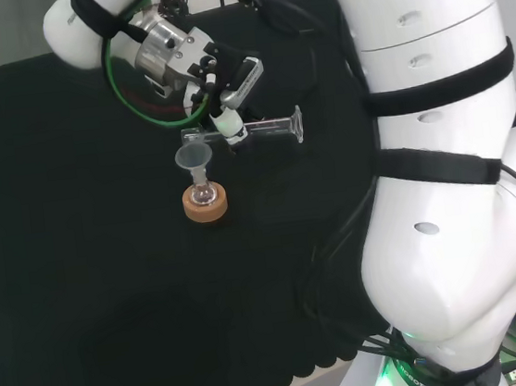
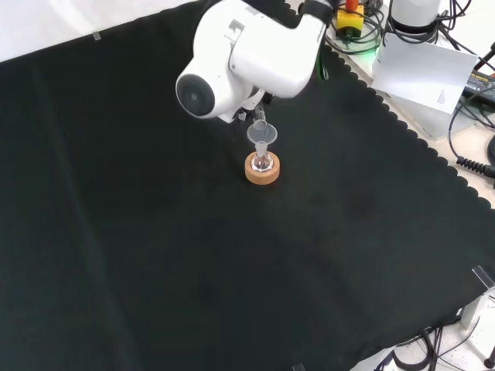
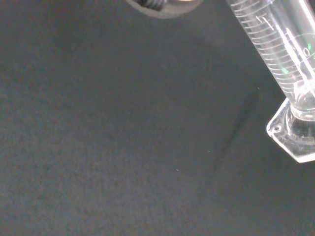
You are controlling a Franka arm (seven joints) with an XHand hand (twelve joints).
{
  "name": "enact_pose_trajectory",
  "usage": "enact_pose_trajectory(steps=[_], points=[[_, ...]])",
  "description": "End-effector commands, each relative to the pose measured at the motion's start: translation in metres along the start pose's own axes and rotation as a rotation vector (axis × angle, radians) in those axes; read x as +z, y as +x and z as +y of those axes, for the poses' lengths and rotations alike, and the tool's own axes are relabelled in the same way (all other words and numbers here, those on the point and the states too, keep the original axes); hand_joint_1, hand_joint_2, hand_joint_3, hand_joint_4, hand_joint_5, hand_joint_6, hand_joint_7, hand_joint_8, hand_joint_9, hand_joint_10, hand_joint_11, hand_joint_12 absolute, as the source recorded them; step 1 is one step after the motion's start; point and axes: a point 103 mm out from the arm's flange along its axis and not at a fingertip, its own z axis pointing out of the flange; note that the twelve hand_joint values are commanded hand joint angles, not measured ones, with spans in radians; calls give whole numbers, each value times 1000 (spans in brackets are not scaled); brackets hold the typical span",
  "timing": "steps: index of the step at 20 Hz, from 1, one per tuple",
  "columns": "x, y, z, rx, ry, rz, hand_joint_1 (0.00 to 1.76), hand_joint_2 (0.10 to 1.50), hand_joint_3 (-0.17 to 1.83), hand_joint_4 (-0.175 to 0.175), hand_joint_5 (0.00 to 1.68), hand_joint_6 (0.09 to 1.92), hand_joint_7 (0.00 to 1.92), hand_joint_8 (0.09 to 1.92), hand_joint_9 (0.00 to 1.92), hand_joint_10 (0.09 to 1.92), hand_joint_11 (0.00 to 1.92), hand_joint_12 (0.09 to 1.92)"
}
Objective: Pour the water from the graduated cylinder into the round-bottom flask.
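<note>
- Landmark: cork ring (image 1: pixel 205 204) w/ round-bottom flask (image 1: pixel 204 194) sitting in it, on black-cloth bench (image 1: pixel 80 269); a clear funnel (image 1: pixel 193 157) is standing in the flask's neck.
- Hand (image 1: pixel 218 86) is hovering above & just right of the cork ring in head view, fingers curling round the graduated cylinder (image 1: pixel 265 128) near its mouth end.
- Cylinder is lying about horizontal in the air, above the flask: mouth end toward the funnel's rim, flat base pointing right, away from the ring (head view).
- Whether the mouth is touching the funnel – can't tell; any water stream is too hard to see.
- Front view: cork ring (image 2: pixel 262 168) w/ flask & funnel (image 2: pixel 261 135) just below the arm's big white link (image 2: pixel 247 54), which is covering the hand.
- Wrist view: cylinder (image 3: pixel 278 44) is showing its printed scale marks & angular clear base over the cloth; liquid level inside unclear.
</note>
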Motion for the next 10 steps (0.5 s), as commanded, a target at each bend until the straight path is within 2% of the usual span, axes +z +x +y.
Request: enact_pose_trajectory(steps=[1, 5, 8, 10], points=[[5, -11, -8, -78, -121, 126, 1231, 1189, 0, -175, 825, 1221, 854, 1223, 1369, 87, 1173, 785], [6, -14, -10, -95, -141, 149, 1231, 1189, 0, -175, 825, 1221, 854, 1223, 1369, 87, 1173, 785], [1, -10, -10, -83, -129, 150, 1231, 1189, 0, -175, 825, 1221, 853, 1223, 1369, 87, 1174, 785], [-2, -7, -10, -98, -157, 184, 1231, 1189, 0, -175, 825, 1221, 853, 1223, 1369, 87, 1174, 785]])
